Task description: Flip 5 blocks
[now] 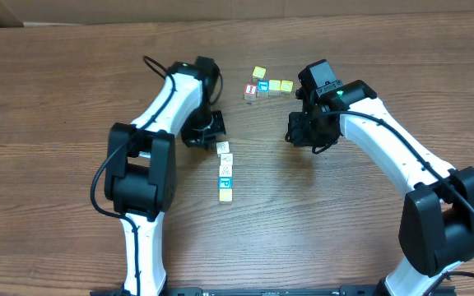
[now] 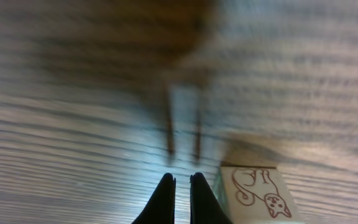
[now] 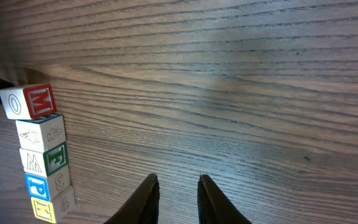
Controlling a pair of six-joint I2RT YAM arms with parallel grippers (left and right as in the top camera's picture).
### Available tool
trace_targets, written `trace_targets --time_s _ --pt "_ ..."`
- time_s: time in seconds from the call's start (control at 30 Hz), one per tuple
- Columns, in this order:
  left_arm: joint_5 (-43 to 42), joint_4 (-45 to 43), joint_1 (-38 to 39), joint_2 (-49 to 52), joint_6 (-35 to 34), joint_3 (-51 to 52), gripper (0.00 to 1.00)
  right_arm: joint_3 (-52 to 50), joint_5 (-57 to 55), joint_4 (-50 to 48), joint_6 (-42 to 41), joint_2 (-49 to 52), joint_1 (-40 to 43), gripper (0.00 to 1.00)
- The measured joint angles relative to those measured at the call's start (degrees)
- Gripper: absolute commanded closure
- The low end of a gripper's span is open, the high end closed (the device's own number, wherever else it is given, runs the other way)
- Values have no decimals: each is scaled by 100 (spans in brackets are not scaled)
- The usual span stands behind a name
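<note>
Blocks (image 1: 226, 171) are lying in a row just beside the clenched left gripper (image 1: 206, 130); the right gripper (image 1: 307, 131) is hovering well apart. Left wrist: a whitish block (image 2: 257, 194) is sitting right of the empty tips, probably awaiting a sideways tip. Right wrist: parted jaws are holding nothing.

– Which colours have the cubes (image 3: 33, 162) of the row?
– One red-faced cube (image 3: 39, 101), one whitish cube (image 3: 40, 132) with faint drawings, one green cube (image 3: 56, 158), one blue cube (image 3: 37, 185), one yellow cube (image 3: 42, 210).
– And the table (image 3: 241, 93)?
– Brown, with wood grain.
</note>
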State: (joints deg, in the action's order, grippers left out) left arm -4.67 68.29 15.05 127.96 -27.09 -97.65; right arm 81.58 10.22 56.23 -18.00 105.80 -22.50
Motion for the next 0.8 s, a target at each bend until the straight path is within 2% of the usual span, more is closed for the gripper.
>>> trace_targets --time_s 0.8 --pt "0 -138 142 0 0 44 96 0 0 2 -2 0 0 77"
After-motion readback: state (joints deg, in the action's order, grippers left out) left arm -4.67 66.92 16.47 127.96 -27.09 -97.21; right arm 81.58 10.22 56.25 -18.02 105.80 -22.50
